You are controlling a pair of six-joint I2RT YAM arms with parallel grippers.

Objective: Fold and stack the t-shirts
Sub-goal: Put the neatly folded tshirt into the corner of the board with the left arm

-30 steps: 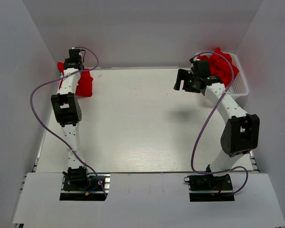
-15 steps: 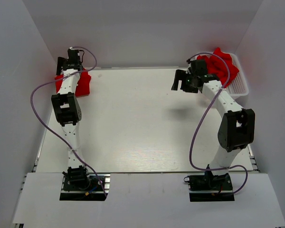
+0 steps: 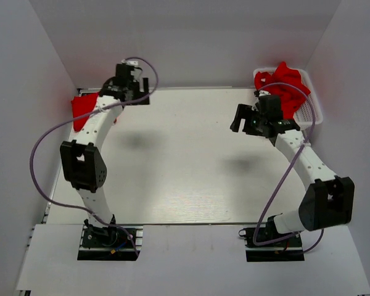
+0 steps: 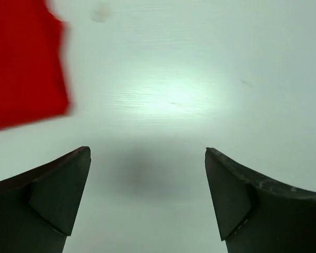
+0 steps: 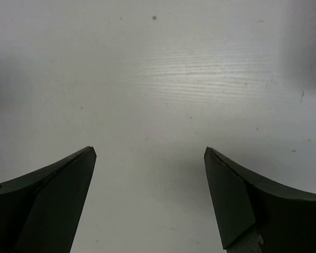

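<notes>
The left gripper point(image 3: 139, 91) had swung away from the far-left corner, rightward along the back edge of the table point(image 3: 185, 166), and its jaws had gone from nearly closed to wide apart, holding nothing. The red t-shirt point(image 3: 83, 110) it had hovered over lay flat at the far-left corner. Its long axis ran roughly near-to-far along the table's left edge, and the arm partly covered it. Its collar end could not be told. In the left wrist view its edge point(image 4: 21, 63) sat up-left of the spread fingers. The right gripper point(image 3: 239, 118) had drifted slightly nearer, jaws wide and empty over bare table. Behind it, a crumpled heap of red t-shirts point(image 3: 287, 83) filled the white mesh basket point(image 3: 313, 114).
</notes>
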